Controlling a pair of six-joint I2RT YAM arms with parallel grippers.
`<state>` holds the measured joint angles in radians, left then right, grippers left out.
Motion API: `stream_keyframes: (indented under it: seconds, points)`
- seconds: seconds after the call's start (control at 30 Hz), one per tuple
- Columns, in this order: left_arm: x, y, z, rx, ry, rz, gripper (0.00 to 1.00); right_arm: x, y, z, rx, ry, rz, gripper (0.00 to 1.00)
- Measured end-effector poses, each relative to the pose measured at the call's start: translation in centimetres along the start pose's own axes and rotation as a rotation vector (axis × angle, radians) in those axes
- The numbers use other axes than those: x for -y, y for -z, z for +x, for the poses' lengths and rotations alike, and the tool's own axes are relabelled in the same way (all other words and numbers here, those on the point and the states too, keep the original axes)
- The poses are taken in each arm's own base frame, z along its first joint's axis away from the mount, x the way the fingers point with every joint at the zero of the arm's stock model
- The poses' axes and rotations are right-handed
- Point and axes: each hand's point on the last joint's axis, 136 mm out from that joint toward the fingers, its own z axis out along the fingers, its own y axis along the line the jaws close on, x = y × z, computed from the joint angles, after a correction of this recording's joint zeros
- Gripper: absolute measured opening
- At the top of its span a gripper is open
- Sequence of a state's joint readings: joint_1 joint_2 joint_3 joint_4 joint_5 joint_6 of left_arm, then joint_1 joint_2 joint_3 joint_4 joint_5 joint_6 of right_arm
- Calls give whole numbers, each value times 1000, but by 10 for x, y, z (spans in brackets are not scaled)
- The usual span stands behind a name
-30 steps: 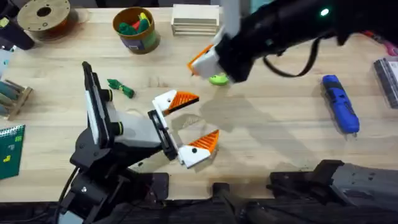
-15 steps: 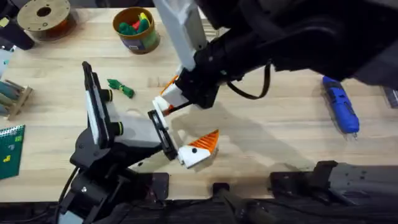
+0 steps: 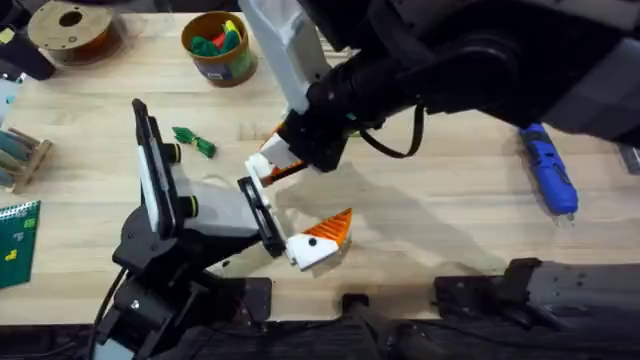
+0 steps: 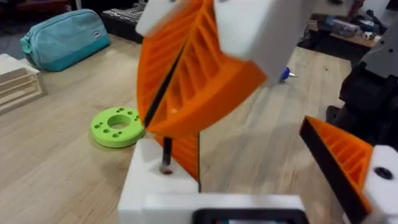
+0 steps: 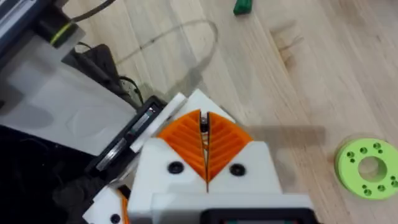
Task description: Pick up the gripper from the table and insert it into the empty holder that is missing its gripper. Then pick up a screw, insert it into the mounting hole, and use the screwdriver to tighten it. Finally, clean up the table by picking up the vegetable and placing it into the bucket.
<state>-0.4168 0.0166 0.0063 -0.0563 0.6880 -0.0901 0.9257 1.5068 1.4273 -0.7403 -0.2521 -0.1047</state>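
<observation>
Right pincer (image 3: 290, 152) holding screw over hole in left pincer's (image 3: 300, 205) white finger block

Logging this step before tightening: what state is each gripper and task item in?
left gripper: open, fingers spread.
right gripper: shut on the screw.
screw: upright, tip at the white finger block's hole, not driven in.
screwdriver: lying on the table, ungripped.
vegetable: lying on the table, outside the bucket.
bucket: upright, coloured items inside.

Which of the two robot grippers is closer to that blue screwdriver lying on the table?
The right gripper is nearer, though neither is close. It sits mid-table, well away from the blue screwdriver near the right edge. The left gripper sits slightly farther off.
</observation>
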Motion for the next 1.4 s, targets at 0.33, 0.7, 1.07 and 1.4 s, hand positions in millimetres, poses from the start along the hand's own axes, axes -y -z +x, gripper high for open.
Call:
stream_keyframes:
  seconds: [0.33, 0.7, 1.07, 1.4]
  points:
    - [0, 0, 0, 0, 0, 0, 985, 1, -5, 2, -12, -4, -2, 7]
    - [0, 0, 0, -1, 17, 0, 985, 1, -12, 2, -18, -3, -11, 7]
    - [0, 0, 0, -1, 17, 1, 985, -1, -12, 3, -23, -5, -21, 7]
    - [1, 0, 0, -1, 17, 4, 985, -3, -11, 3, -25, -9, -36, 7]
